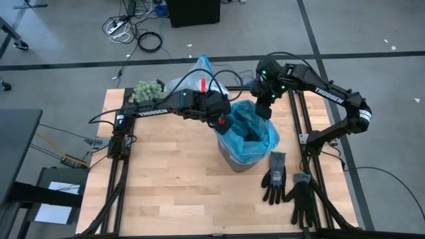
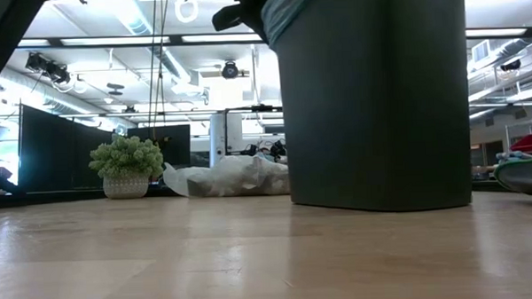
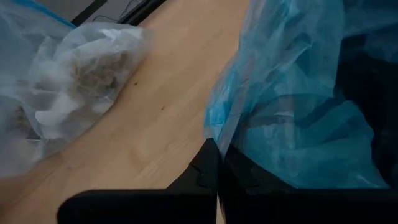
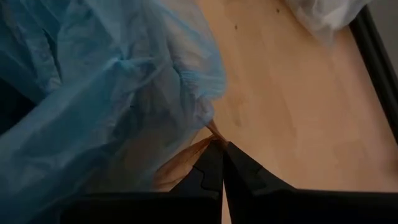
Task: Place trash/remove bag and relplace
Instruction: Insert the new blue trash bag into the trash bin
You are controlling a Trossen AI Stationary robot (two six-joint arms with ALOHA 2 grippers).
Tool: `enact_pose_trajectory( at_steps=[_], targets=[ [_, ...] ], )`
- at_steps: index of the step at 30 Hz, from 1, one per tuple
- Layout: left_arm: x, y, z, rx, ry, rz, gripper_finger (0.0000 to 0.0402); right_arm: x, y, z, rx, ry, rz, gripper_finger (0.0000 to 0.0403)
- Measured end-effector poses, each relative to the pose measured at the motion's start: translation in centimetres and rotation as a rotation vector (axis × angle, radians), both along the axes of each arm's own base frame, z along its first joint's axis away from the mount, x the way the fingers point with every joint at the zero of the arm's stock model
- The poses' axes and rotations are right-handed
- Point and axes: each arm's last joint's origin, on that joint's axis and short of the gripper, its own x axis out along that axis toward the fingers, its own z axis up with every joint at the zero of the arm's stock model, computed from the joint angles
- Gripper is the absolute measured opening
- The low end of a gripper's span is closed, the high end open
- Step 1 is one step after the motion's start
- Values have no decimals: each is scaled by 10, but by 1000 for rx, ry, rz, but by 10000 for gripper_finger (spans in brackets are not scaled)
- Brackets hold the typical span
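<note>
A black bin (image 1: 234,159) stands mid-table with a light-blue translucent bag (image 1: 251,133) opened over its mouth; the low view shows the bin (image 2: 375,101) resting on its base. My left gripper (image 1: 222,123) is shut at the mouth's left side and my right gripper (image 1: 264,111) is shut at its far side. The grey-white bag (image 1: 182,83) lies on the table by the far edge, with trash (image 3: 93,68) showing through its film. My left gripper pinches the light-blue bag's rim edge (image 3: 225,134) between its two shut fingers, slanting down from the table's left. The film runs from the fingertips over into the bin. My right gripper pinches the light-blue bag's rim edge (image 4: 211,127) between its two shut fingers, slanting down from the far right. The film bunches just ahead of the tips and falls toward the bin.
A green fuzzy clump (image 1: 149,89) sits at the far left corner. Two black gloves (image 1: 273,176) (image 1: 304,200) lie near the right front. Black rails (image 1: 302,126) run along both table sides. Bare wood (image 1: 172,179) lies left of and in front of the bin.
</note>
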Motion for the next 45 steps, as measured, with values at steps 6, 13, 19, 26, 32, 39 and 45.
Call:
enact_pose_trajectory(
  at_steps=[6, 13, 19, 26, 32, 39, 45],
  targets=[
    [1, -1, -1, -23, -7, -11, 6, -4, 3, -1, 20, 23, 21, 0],
    [1, -1, -3, -20, 25, -53, 6, -29, 16, 20, -12, -62, 77, 30],
    [4, -3, -6, -12, 34, -93, 6, -55, 27, 28, 0, -28, 71, 86],
    [4, -2, -6, -6, 34, -94, 6, -92, 47, 62, -19, -172, -80, 117],
    [4, -2, -5, -4, 33, -90, 6, -110, 71, 84, 114, -316, -147, 120],
    [5, -2, -4, -1, 12, -88, 6, -108, 91, 86, 313, -330, -212, 121],
    [8, -1, -1, 33, -13, -129, 6, -91, 107, 81, 374, -273, -296, 121]
  ],
)
